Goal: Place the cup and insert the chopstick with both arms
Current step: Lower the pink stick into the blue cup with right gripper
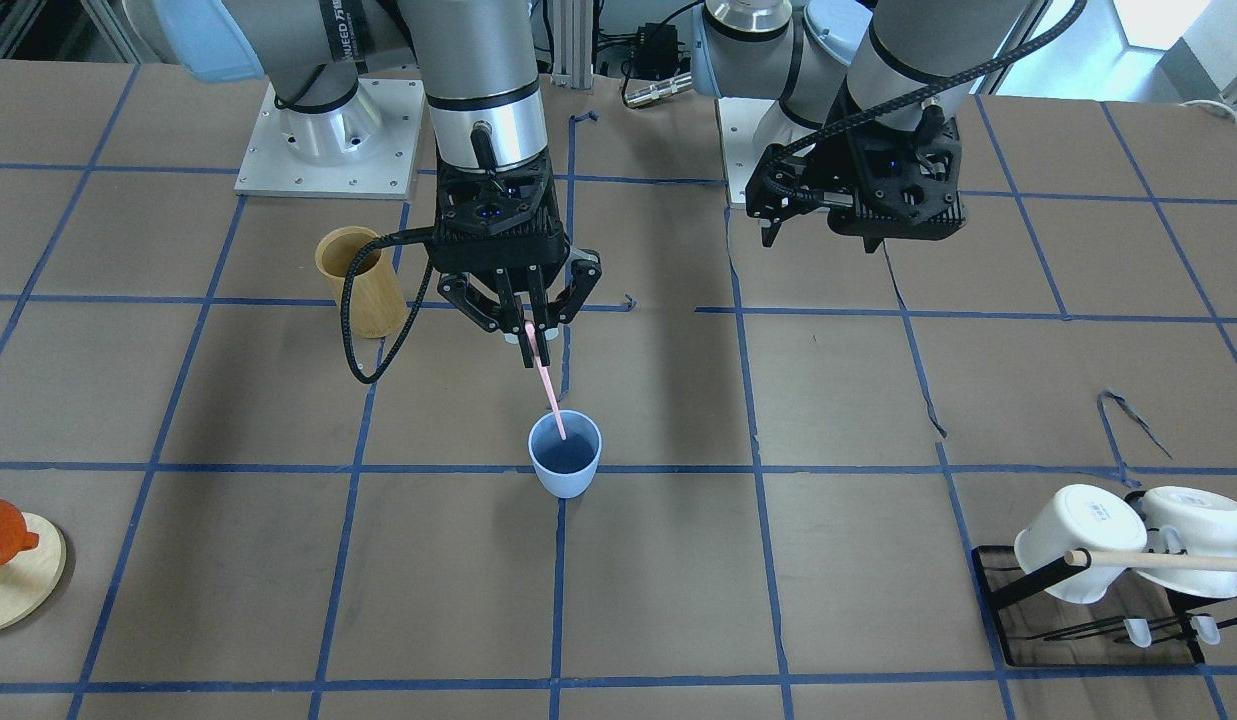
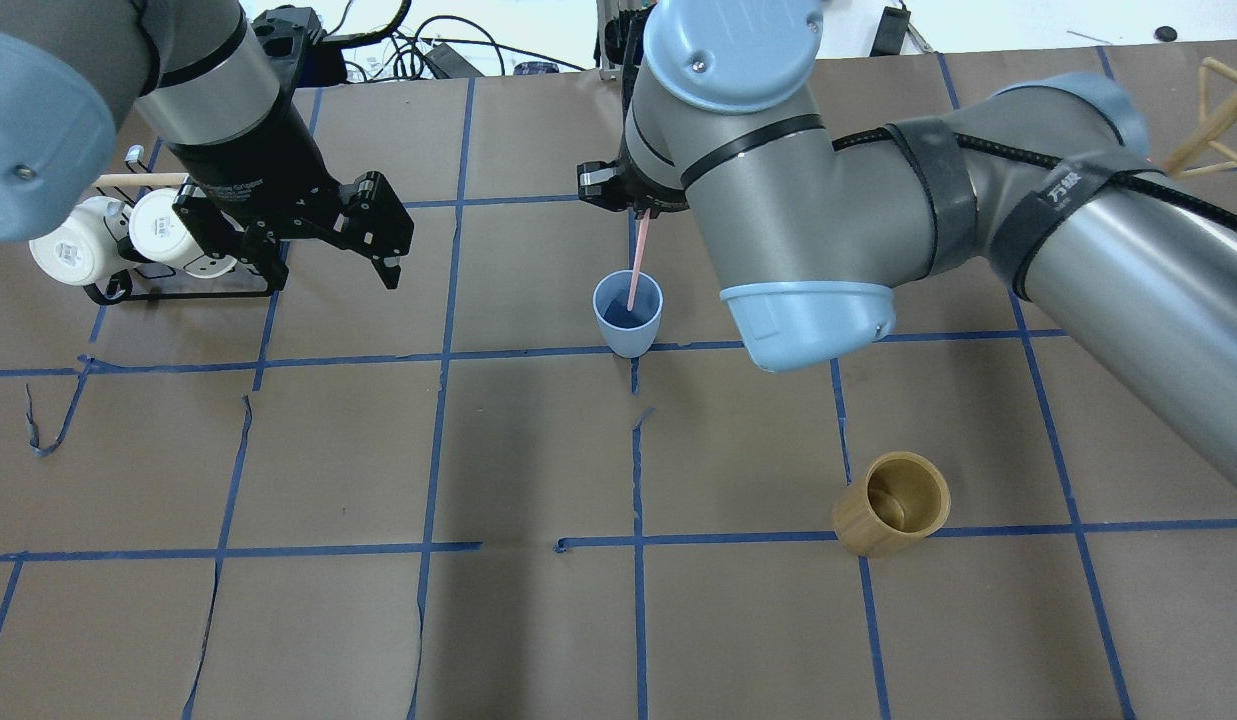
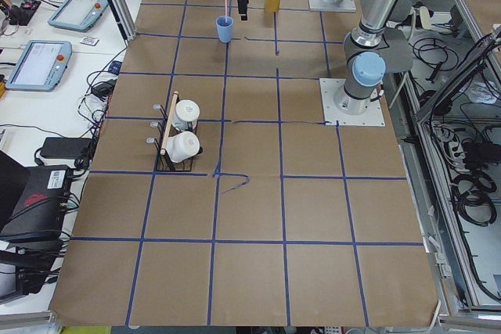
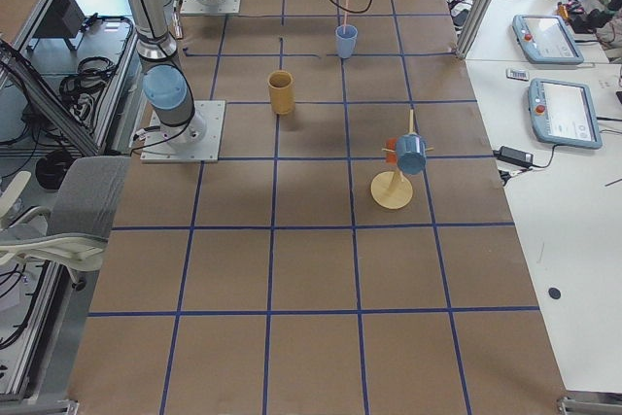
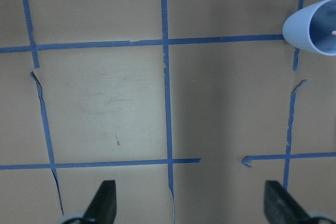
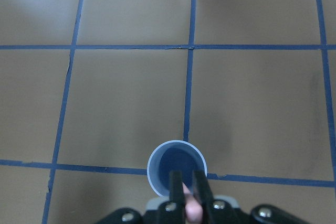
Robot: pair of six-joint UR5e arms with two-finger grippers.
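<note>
The light blue cup [image 1: 565, 465] stands upright on the brown table near the middle, on a blue tape line. It also shows in the overhead view [image 2: 628, 318] and at the left wrist view's edge [image 5: 315, 27]. My right gripper [image 1: 533, 340] is above and behind the cup, shut on the upper end of a pale pink chopstick [image 1: 550, 395]. The chopstick slants down, and its lower end is inside the cup [image 6: 164, 167]. In the right wrist view the fingers [image 6: 176, 184] pinch the stick [image 6: 193, 212]. My left gripper [image 2: 328, 268] hangs open and empty, well off to the cup's side [image 5: 191, 208].
A tan bamboo cylinder [image 1: 363, 280] stands next to the right arm, also seen from overhead [image 2: 890, 503]. A black rack with white mugs and a wooden rod [image 1: 1108, 560] sits on the left arm's side. A round wooden stand with an orange piece [image 1: 8, 570] is at the front view's left edge.
</note>
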